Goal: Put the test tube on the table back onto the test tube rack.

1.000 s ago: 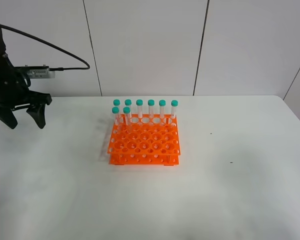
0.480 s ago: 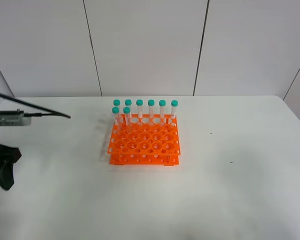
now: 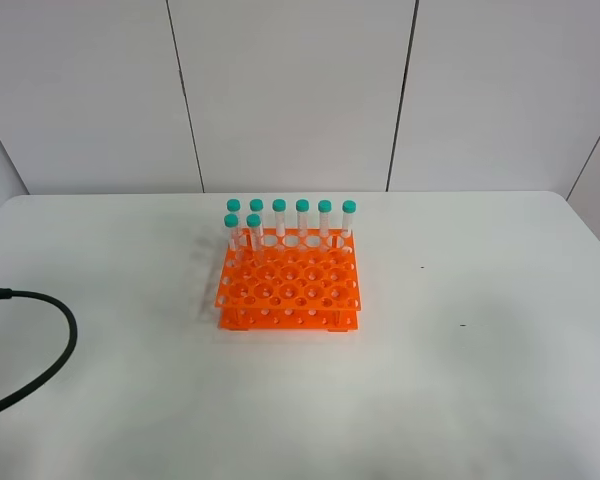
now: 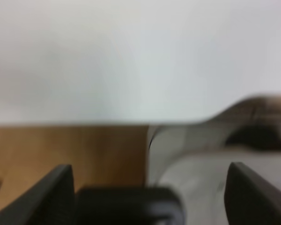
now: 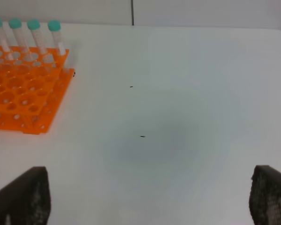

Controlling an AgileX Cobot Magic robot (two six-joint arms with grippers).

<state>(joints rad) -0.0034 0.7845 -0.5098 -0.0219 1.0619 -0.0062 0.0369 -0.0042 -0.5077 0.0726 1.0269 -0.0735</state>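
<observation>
The orange test tube rack (image 3: 290, 285) stands mid-table in the high view, and its corner shows in the right wrist view (image 5: 18, 98). Several test tubes (image 3: 302, 218) with teal caps stand upright in its two back rows. No test tube lies on the white table (image 3: 460, 380) in any view. My left gripper (image 4: 152, 187) is open and empty in a blurred wrist view over the table's edge. My right gripper (image 5: 147, 197) is open and empty, above bare table to the right of the rack. Neither gripper shows in the high view.
A black cable (image 3: 60, 350) loops in over the table's left front edge. The left wrist view shows brown floor (image 4: 61, 150) beyond the table edge. Small dark specks (image 5: 143, 136) mark the tabletop right of the rack.
The left arm has moved down the left side toward the front and left the high view, so only its cable remains. The rack and tubes have not moved.
</observation>
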